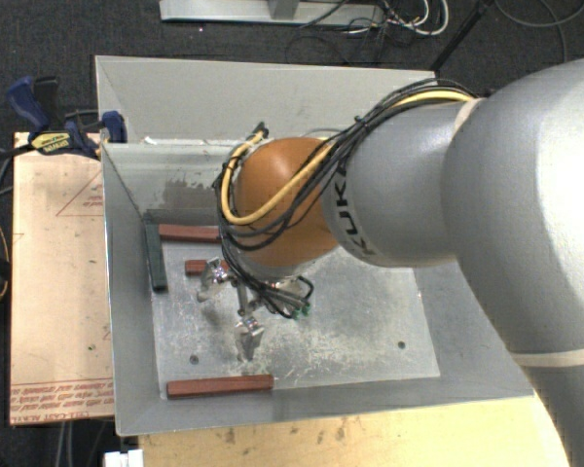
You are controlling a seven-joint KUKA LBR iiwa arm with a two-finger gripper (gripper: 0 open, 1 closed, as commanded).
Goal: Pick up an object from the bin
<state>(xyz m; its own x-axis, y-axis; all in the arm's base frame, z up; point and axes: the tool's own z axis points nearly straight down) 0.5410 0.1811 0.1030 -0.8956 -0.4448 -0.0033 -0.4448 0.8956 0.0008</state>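
Brown bar (pixel 219 386) — near wall | arm (pixel 409 193) in from right, wrist angled down

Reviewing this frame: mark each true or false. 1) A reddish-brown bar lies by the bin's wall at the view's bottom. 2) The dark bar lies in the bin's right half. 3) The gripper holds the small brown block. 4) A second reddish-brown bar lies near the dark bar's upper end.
1) True: the long reddish-brown bar lies there.
2) False: the dark bar lies along the left wall.
3) False: the small brown block lies on the floor beside the open gripper, with nothing between its fingers.
4) True: the second reddish-brown bar lies there.
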